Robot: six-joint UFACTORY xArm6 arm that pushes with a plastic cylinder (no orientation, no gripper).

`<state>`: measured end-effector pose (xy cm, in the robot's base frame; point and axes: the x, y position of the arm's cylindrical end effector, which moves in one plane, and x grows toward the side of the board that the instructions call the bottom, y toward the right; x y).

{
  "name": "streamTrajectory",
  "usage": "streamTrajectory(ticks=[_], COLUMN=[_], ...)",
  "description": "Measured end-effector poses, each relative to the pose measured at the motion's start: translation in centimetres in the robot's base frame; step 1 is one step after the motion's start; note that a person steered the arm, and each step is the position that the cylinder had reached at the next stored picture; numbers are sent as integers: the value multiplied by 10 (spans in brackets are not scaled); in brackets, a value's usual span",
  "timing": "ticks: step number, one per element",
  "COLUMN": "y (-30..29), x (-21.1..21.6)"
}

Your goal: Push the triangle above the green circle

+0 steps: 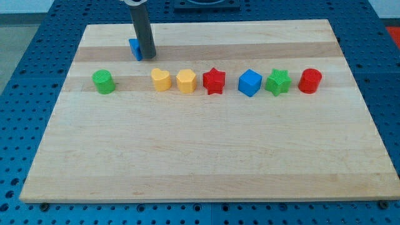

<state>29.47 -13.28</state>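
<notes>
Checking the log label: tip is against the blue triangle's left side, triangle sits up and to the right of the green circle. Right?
Not quite. In the camera view my tip is against the right side of the blue triangle, not its left. The rest holds: the triangle sits up and to the right of the green circle.

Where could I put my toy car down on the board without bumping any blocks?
The whole wide part below the row of blocks, down to the board's bottom edge, is bare. So is the top right, above the blue cube. The row itself is crowded, and my tip sits against the blue triangle at top left.
</notes>
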Motion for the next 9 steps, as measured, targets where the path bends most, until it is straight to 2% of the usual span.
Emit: streamTrajectory(ticks=[5, 7, 9], y=[-62, -69, -108], x=[-20, 6, -5])
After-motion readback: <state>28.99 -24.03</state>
